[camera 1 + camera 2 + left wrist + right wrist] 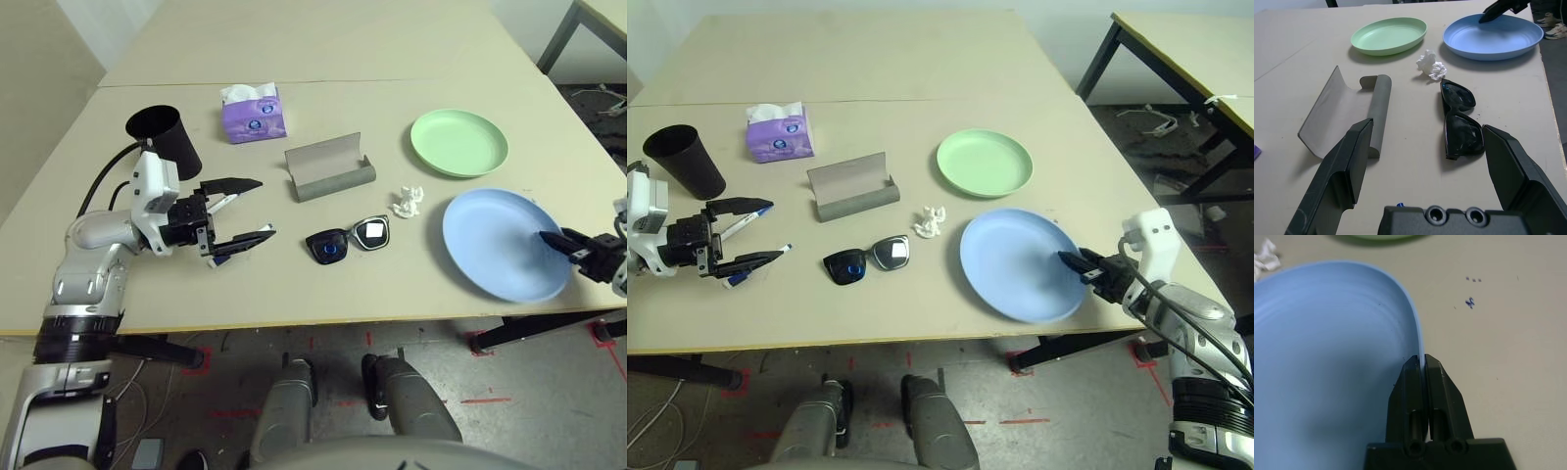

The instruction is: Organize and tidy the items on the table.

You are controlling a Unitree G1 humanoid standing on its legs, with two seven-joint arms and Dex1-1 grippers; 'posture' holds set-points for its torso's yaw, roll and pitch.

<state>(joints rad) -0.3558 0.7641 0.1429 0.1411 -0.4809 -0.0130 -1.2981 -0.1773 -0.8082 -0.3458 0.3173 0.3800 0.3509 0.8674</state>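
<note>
Rim pinched: your right gripper (1423,363) is clamped on the blue plate (1014,259) at lower right; lift level toward the green plate (985,162). Left gripper (245,210) gapes empty.

Silver forearms, black cables, black two-fingered gripper (238,211).

My left gripper (1422,161) spread wide over table (1400,161). Ahead: open grey glasses case (1347,115), black sunglasses (1459,120), crumpled tissue (1430,64) beyond. Green plate (1389,35) and blue plate (1493,36) farthest; right gripper (1488,14) at blue plate's rim
</note>
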